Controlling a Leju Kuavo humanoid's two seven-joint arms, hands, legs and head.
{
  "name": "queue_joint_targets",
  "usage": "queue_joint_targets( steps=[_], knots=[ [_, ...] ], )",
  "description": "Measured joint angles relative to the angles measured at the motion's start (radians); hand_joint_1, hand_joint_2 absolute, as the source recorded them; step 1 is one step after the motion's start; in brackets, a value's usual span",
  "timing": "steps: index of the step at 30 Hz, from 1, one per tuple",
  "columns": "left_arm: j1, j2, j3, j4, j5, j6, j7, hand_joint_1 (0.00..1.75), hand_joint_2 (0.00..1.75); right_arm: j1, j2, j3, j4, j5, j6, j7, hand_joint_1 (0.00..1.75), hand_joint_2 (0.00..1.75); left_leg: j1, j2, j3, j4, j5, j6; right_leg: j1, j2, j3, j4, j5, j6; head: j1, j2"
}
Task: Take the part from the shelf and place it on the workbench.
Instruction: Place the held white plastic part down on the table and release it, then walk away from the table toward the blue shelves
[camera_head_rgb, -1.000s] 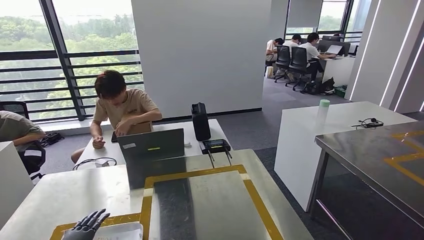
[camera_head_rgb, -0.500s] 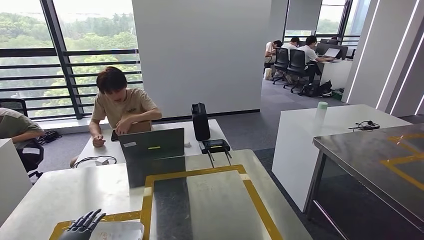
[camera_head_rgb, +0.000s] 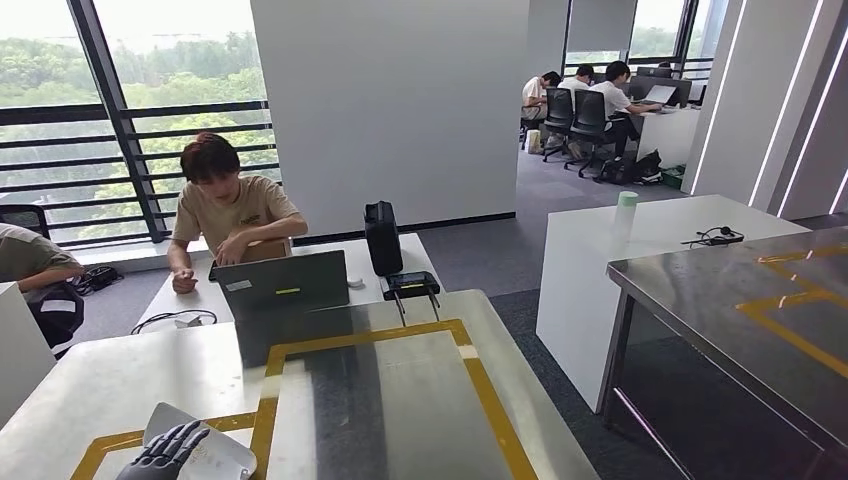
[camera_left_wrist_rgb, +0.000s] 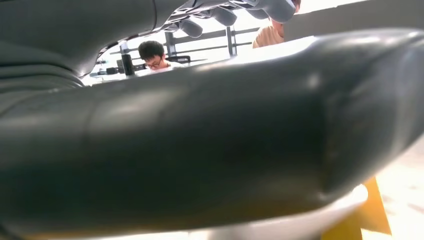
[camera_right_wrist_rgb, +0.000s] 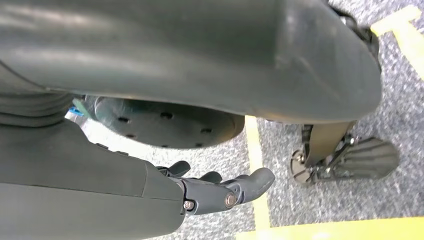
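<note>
1. At the lower left of the head view, the robot's left hand (camera_head_rgb: 168, 455) lies on top of a pale grey, flat, rounded part (camera_head_rgb: 200, 452), its dark fingers (camera_head_rgb: 186, 439) spread across the upper face.
2. The part sits on the steel workbench (camera_head_rgb: 120, 375), just left of a large rectangle of yellow tape (camera_head_rgb: 370, 335), at the far edge of a smaller taped area. Whether the hand actually grips the part or just rests on it cannot be told.
3. In the left wrist view a thick dark shape (camera_left_wrist_rgb: 210, 135) covers most of the frame; grey fingertips (camera_left_wrist_rgb: 225, 15) show at the upper edge, with a pale rim (camera_left_wrist_rgb: 300, 222) and a bit of yellow tape at the lower right.
4. In the right wrist view the right hand (camera_right_wrist_rgb: 220, 192) hangs above grey carpet (camera_right_wrist_rgb: 320, 120) with yellow floor lines (camera_right_wrist_rgb: 255, 150). Its fingers are slightly curled and hold nothing.
5. Beyond the workbench, in the middle left of the head view, a person in a beige shirt (camera_head_rgb: 225, 210) sits at a white desk (camera_head_rgb: 190, 295) behind an open laptop (camera_head_rgb: 285, 285).
6. A black case (camera_head_rgb: 381, 238) stands upright on that desk, just right of the laptop.
7. On the right of the frame is a second steel table (camera_head_rgb: 740, 300) with yellow tape, and behind it a white counter (camera_head_rgb: 640, 235) carrying a pale green cup (camera_head_rgb: 626, 208) and a headset (camera_head_rgb: 712, 237).
8. At the upper right, several people (camera_head_rgb: 590, 95) sit at desks in the distance.
</note>
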Motion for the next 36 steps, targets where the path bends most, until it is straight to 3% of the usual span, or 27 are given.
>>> queue_joint_targets(
  steps=[3, 4, 7, 9, 11, 12, 13, 14, 15, 16, 18, 20, 23, 25, 27, 28, 29, 30, 31, 33, 34, 36],
  knots=[
    [0.0, 0.004, 0.0, -0.002, 0.0, 0.0, 0.0, 0.0, 0.0, 0.0, 0.0, 0.0, 0.0, 0.0, 0.0, 0.0, 0.0, 0.0, -0.012, -0.002, 0.119, -0.184, 0.056, 0.018, 0.007, 0.001, -0.013, 0.001, 0.017, 0.008, 0.0, 0.0],
    [0.0, 0.006, -0.001, -0.002, 0.0, 0.0, 0.0, 0.0, 0.0, 0.0, -0.001, 0.0, 0.0, 0.0, 0.001, 0.0, 0.0, 0.0, -0.016, -0.003, 0.132, -0.213, 0.061, 0.021, 0.006, 0.001, -0.015, 0.0, 0.024, 0.013, 0.0, 0.0],
    [0.004, 0.01, -0.001, -0.003, 0.003, 0.001, 0.001, 0.0, 0.0, 0.002, -0.002, 0.002, 0.0, 0.001, 0.0, 0.0, 0.0, 0.0, -0.021, -0.003, 0.118, -0.227, 0.079, 0.037, 0.003, 0.002, -0.02, -0.005, 0.04, 0.032, 0.001, 0.0],
    [0.008, 0.011, -0.001, -0.006, 0.004, 0.004, 0.001, 0.0, 0.0, 0.003, -0.003, 0.004, 0.0, 0.001, -0.001, 0.0, 0.0, 0.0, -0.017, -0.001, 0.104, -0.233, 0.102, 0.053, 0.002, 0.001, -0.038, 0.029, -0.006, 0.044, 0.002, 0.0],
    [0.014, 0.012, -0.001, -0.01, 0.004, 0.005, 0.003, 0.0, 0.0, 0.003, -0.003, 0.006, 0.0, 0.001, -0.001, 0.0, 0.0, 0.0, -0.016, 0.001, 0.08, -0.234, 0.124, 0.061, -0.001, -0.002, -0.073, 0.137, -0.102, 0.052, 0.003, 0.0],
    [0.019, 0.012, -0.001, -0.01, 0.004, 0.005, 0.004, 0.0, 0.0, 0.003, -0.003, 0.006, 0.0, 0.001, -0.001, 0.0, 0.0, 0.0, -0.016, 0.001, 0.066, -0.233, 0.134, 0.062, -0.002, -0.002, -0.089, 0.202, -0.139, 0.055, 0.004, 0.0],
    [0.023, 0.013, -0.001, -0.011, 0.004, 0.005, 0.006, 0.0, 0.0, 0.002, -0.003, 0.006, 0.0, 0.001, -0.002, 0.0, 0.0, 0.0, -0.017, 0.002, 0.053, -0.232, 0.143, 0.062, -0.003, -0.002, -0.094, 0.249, -0.156, 0.056, 0.004, 0.0],
    [0.028, 0.013, -0.001, -0.011, 0.004, 0.005, 0.007, 0.0, 0.0, 0.002, -0.003, 0.006, 0.0, 0.002, -0.002, 0.0, 0.0, 0.0, -0.017, 0.002, 0.039, -0.229, 0.151, 0.061, -0.003, -0.002, -0.084, 0.265, -0.152, 0.056, 0.004, 0.0],
    [0.032, 0.014, -0.001, -0.012, 0.004, 0.005, 0.009, 0.0, 0.0, 0.002, -0.003, 0.007, 0.0, 0.002, -0.003, 0.0, 0.0, 0.0, -0.017, 0.003, 0.027, -0.226, 0.158, 0.06, -0.003, -0.002, -0.054, 0.242, -0.132, 0.055, 0.004, 0.0],
    [0.034, 0.016, -0.001, -0.014, 0.004, 0.005, 0.01, 0.0, 0.0, 0.002, -0.003, 0.007, 0.0, 0.003, -0.003, 0.0, 0.0, 0.0, -0.017, 0.003, 0.018, -0.223, 0.164, 0.057, -0.001, -0.002, -0.007, 0.186, -0.108, 0.05, 0.004, 0.0],
    [0.038, 0.021, -0.001, -0.019, 0.004, 0.005, 0.012, 0.0, 0.0, -0.001, -0.005, 0.008, 0.0, 0.006, -0.003, 0.001, 0.0, 0.0, -0.018, 0.004, 0.005, -0.22, 0.176, 0.05, 0.004, -0.004, 0.091, 0.047, -0.091, 0.037, 0.004, 0.0],
    [0.041, 0.025, -0.001, -0.023, 0.004, 0.006, 0.015, 0.0, 0.0, -0.003, -0.007, 0.01, 0.0, 0.009, -0.004, 0.001, 0.0, 0.0, -0.016, 0.005, 0.002, -0.223, 0.189, 0.039, 0.012, -0.004, 0.13, -0.02, -0.094, 0.024, 0.004, 0.0],
    [0.052, 0.032, -0.001, -0.03, 0.003, 0.01, 0.021, 0.0, 0.0, -0.004, -0.007, 0.018, 0.0, 0.01, -0.004, 0.004, 0.0, 0.0, -0.014, 0.004, -0.005, -0.227, 0.196, 0.022, 0.009, -0.007, 0.123, -0.041, -0.065, 0.007, 0.004, 0.0],
    [0.059, 0.038, -0.001, -0.032, 0.001, 0.011, 0.027, 0.0, 0.0, -0.005, -0.007, 0.021, 0.0, 0.011, -0.004, 0.005, 0.0, 0.0, -0.013, 0.0, -0.027, -0.169, 0.132, 0.014, 0.003, -0.01, 0.109, -0.054, -0.04, -0.004, 0.004, 0.0],
    [0.068, 0.04, -0.001, -0.033, -0.001, 0.012, 0.033, 0.0, 0.0, -0.005, -0.007, 0.023, 0.0, 0.011, -0.004, 0.005, 0.0, 0.0, -0.011, -0.002, -0.058, -0.047, 0.043, 0.006, 0.003, -0.01, 0.085, -0.053, -0.02, -0.008, 0.004, 0.0],
    [0.073, 0.041, -0.001, -0.033, -0.003, 0.012, 0.036, 0.0, 0.0, -0.005, -0.007, 0.023, 0.0, 0.011, -0.003, 0.005, 0.0, 0.0, -0.01, -0.002, -0.066, 0.006, 0.02, 0.002, 0.003, -0.011, 0.072, -0.05, -0.012, -0.007, 0.004, 0.0],
    [0.079, 0.041, -0.001, -0.033, -0.004, 0.012, 0.039, 0.0, 0.0, -0.006, -0.007, 0.023, 0.0, 0.011, -0.003, 0.006, 0.0, 0.0, -0.007, -0.002, -0.062, 0.032, 0.02, -0.002, 0.002, -0.011, 0.059, -0.046, -0.005, -0.005, 0.004, 0.0],
    [0.083, 0.041, -0.001, -0.033, -0.005, 0.012, 0.041, 0.0, 0.0, -0.006, -0.007, 0.024, 0.0, 0.011, -0.003, 0.006, 0.0, 0.0, -0.003, -0.002, -0.041, 0.023, 0.037, -0.006, 0.001, -0.011, 0.045, -0.04, 0.002, -0.001, 0.004, 0.0],
    [0.086, 0.041, -0.001, -0.034, -0.006, 0.012, 0.042, 0.0, 0.0, -0.006, -0.007, 0.024, 0.0, 0.011, -0.003, 0.007, 0.0, 0.0, 0.001, -0.001, -0.003, -0.021, 0.064, -0.011, -0.002, -0.011, 0.031, -0.033, 0.008, 0.004, 0.004, 0.0],
    [0.087, 0.04, -0.001, -0.038, -0.005, 0.011, 0.046, 0.0, 0.0, -0.008, -0.008, 0.024, 0.0, 0.011, -0.003, 0.009, 0.0, 0.0, 0.005, -0.005, 0.082, -0.144, 0.081, -0.018, -0.004, -0.011, 0.005, -0.017, 0.018, 0.016, 0.004, 0.0],
    [0.09, 0.039, -0.001, -0.04, -0.001, 0.007, 0.048, 0.0, 0.0, -0.009, -0.009, 0.024, 0.0, 0.011, -0.003, 0.01, 0.0, 0.0, 0.004, -0.008, 0.108, -0.187, 0.079, -0.016, -0.004, -0.01, -0.004, -0.011, 0.025, 0.023, 0.004, 0.0],
    [0.104, 0.038, 0.0, -0.042, 0.011, -0.001, 0.05, 0.0, 0.0, -0.009, -0.01, 0.024, 0.0, 0.01, -0.002, 0.01, 0.0, 0.0, -0.004, -0.013, 0.114, -0.211, 0.076, 0.002, -0.004, -0.006, -0.014, -0.009, 0.042, 0.034, 0.005, 0.0]
  ],
)
